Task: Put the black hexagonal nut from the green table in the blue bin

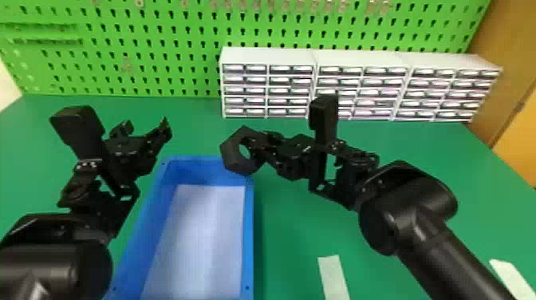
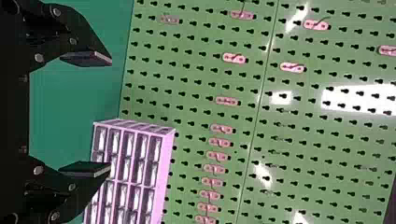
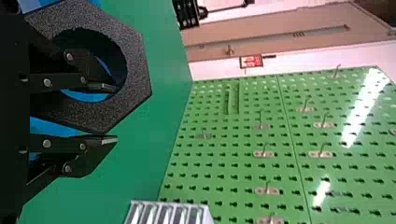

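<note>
Most of the head view is taken up by the green table [image 1: 287, 223]. The blue bin [image 1: 248, 239] is set left of centre, its long axis running from mid-frame to the bottom edge. At left, beside the bin's upper left corner, the left gripper [image 1: 146, 127] is seen, empty, its fingers spread wide. Right of the bin's top, the nut [image 1: 230, 153] is gripped by the right gripper [image 3: 112, 113], one finger passed through the hole, the other pressed outside. The nut is held raised at the fingertips, tilted, its outline overlapping the bin's upper right corner. As judged, the right arm is the one to be used: the nut needs to be shifted left and toward the frame's bottom, since the rim might be struck if it is released here.
</note>
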Robot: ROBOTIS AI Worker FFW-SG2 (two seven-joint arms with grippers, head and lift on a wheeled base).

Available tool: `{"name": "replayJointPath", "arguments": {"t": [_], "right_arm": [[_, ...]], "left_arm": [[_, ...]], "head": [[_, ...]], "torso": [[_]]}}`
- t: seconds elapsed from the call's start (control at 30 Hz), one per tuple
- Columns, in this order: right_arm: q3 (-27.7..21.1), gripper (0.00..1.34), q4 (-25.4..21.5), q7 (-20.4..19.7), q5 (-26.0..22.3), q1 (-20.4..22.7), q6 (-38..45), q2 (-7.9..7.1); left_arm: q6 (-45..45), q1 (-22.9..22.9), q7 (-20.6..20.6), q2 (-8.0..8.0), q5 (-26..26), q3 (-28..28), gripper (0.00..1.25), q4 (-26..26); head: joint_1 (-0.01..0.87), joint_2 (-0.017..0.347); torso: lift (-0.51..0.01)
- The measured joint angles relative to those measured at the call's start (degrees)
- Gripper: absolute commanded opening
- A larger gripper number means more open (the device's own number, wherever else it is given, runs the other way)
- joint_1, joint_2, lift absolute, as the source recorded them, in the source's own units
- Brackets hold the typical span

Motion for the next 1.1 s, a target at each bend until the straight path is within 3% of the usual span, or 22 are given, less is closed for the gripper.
{"name": "replayJointPath", "arguments": {"t": [0.53,1.1], "right_arm": [[8.8,0.31,1.2,-0.2,-4.6,-2.9,-0.4,-0.11],[11.2,0.34,1.9,-0.2,-5.9,-3.3,-0.5,1.04]], "left_arm": [[0.0,-0.5,0.0,0.00,-0.3,-0.5,0.79,0.1],[0.0,-1.0,0.0,-0.01,-0.4,-0.9,0.79,0.2]], "head": [[0.691,0.009],[0.691,0.009]], "torso": [[-0.097],[-0.097]]}}
